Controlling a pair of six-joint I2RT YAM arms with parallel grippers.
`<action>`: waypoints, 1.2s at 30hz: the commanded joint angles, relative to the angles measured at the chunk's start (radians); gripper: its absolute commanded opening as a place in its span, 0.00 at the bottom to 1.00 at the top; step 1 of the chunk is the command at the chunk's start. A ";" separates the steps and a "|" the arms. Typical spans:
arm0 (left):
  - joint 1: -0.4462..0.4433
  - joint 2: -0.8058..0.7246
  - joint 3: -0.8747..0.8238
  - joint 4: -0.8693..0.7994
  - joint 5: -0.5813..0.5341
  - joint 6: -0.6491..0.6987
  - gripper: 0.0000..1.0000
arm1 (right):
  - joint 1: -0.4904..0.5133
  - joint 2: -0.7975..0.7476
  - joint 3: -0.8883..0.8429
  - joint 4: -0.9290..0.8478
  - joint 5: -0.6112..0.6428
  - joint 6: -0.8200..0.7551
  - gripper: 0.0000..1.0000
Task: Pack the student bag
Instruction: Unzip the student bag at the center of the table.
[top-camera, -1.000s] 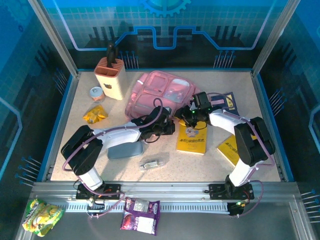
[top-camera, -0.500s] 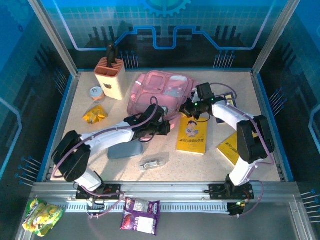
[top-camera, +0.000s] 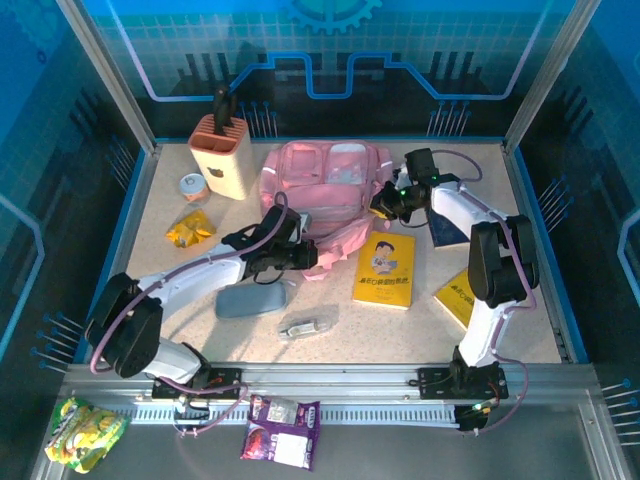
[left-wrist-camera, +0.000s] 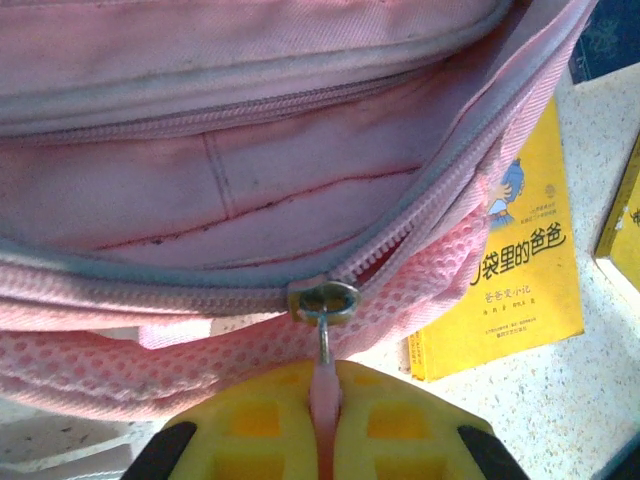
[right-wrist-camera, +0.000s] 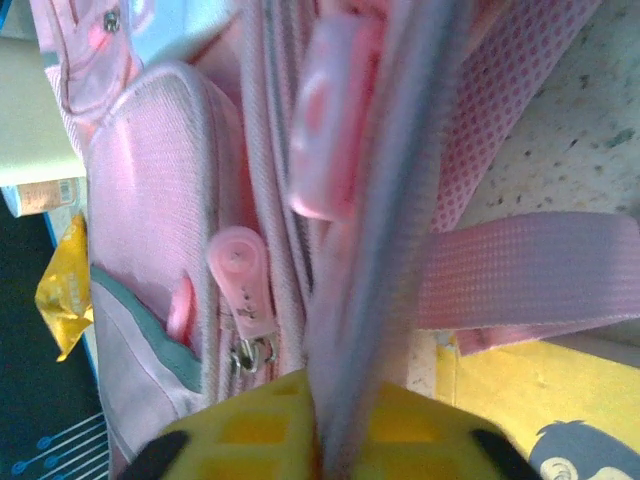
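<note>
Pink woven cloth marks out the student bag (top-camera: 325, 185), lying in the upper middle of the overhead frame on the speckled table (top-camera: 420, 335), pockets up, its mesh-backed straps trailing toward the lower edge. The left gripper (left-wrist-camera: 322, 400) is clenched on the zip pull (left-wrist-camera: 323, 372) — a thin pink tab hung from a metal slider (left-wrist-camera: 323, 300) — at the bottom centre of the left wrist view, with the toothed track curving away to the upper right. My reading is that this pinch is meant to run the slider along and open the main compartment.

The right gripper (right-wrist-camera: 335, 430), at the bag's right side in the overhead frame, is clamped on a piped seam of the bag, low centre in its own view. That grip looks like an anchor, so the soft cloth does not drag along with the zip.

Textures differ: smooth twill on the pockets, open honeycomb mesh on the straps, rubbery rounded pulls (right-wrist-camera: 240, 270). A glossy yellow book (top-camera: 384, 270) lies just beside the bag's lower right — whether it touches a strap I cannot tell.
</note>
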 joint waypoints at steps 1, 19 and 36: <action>-0.001 0.044 0.055 0.031 0.072 -0.054 0.00 | -0.005 -0.050 0.032 -0.010 0.063 -0.058 0.37; -0.075 0.134 0.143 0.070 0.061 -0.071 0.00 | 0.210 -0.339 -0.289 -0.035 0.116 0.222 0.88; -0.098 0.122 0.148 0.071 0.079 -0.074 0.00 | 0.309 -0.257 -0.263 -0.007 0.308 0.422 0.79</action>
